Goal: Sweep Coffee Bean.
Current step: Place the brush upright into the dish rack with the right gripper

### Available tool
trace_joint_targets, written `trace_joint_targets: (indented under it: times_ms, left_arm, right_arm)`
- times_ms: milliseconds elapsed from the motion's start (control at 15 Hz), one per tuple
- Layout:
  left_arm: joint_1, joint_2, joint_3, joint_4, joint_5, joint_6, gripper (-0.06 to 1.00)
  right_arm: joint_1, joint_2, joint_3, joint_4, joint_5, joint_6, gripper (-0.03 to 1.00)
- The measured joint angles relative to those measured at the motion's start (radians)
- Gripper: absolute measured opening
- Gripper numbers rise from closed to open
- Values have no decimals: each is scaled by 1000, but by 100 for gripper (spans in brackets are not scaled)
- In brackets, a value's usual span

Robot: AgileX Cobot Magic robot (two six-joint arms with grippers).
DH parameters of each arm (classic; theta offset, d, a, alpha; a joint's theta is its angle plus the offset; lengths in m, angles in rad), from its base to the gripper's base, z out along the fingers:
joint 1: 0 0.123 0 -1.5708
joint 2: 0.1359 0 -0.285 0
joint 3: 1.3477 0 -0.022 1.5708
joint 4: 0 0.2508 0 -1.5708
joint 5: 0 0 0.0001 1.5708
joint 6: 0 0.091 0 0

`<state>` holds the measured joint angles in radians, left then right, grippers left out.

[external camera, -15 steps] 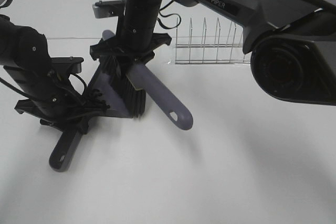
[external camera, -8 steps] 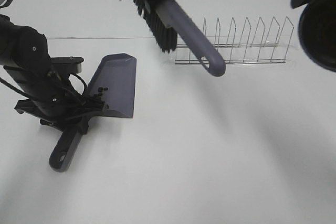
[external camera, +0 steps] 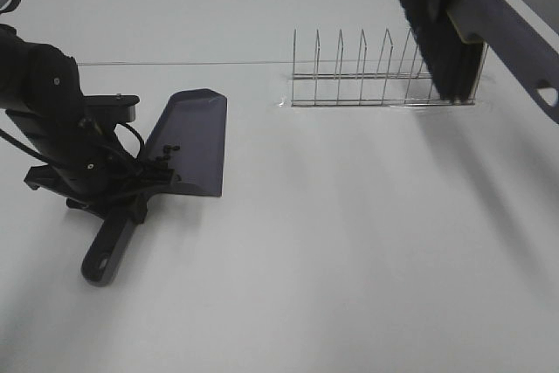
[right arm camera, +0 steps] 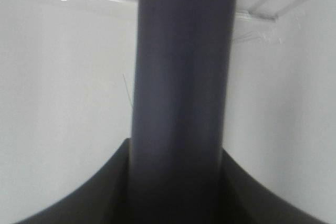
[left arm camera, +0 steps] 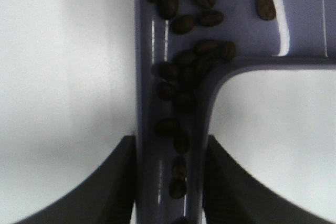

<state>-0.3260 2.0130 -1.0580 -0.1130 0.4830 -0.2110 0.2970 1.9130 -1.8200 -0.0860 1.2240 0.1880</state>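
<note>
The purple-grey dustpan (external camera: 192,141) lies on the white table at the left, its handle (external camera: 106,255) pointing toward the front. My left gripper (external camera: 122,188) is shut on that handle where it meets the pan. Several coffee beans (left arm camera: 181,69) lie in the pan's front part and along the handle channel (left arm camera: 157,182); from above they show as dark specks (external camera: 166,156). At the upper right, the brush (external camera: 507,28) hangs in the air over the rack, black bristles (external camera: 441,41) down. The right gripper (right arm camera: 176,192) is shut on the brush handle (right arm camera: 184,77).
A wire dish rack (external camera: 384,72) stands at the back right, right under the brush. The left arm's black body (external camera: 48,98) sits at the left edge beside the dustpan.
The right arm lifted the brush out of the dustpan and carried it up and far to the right, over the rack. The dustpan and left gripper have not moved.
</note>
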Motion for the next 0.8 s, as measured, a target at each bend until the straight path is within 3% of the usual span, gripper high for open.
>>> trace_joint_targets:
  times_ms: [200, 333, 533, 800]
  left_arm:
    - [0, 0, 0, 0, 0, 0, 35]
    - [0, 0, 0, 0, 0, 0, 35]
    - [0, 0, 0, 0, -1, 0, 35]
    - [0, 0, 0, 0, -1, 0, 35]
  right_arm:
    - [-112, -46, 232, 0, 0, 27, 34]
    - [-135, -30, 312, -1, -26, 51, 34]
    - [-104, 7, 317, 4, -123, 52, 34]
    - [-89, 110, 257, -1, -136, 52, 34]
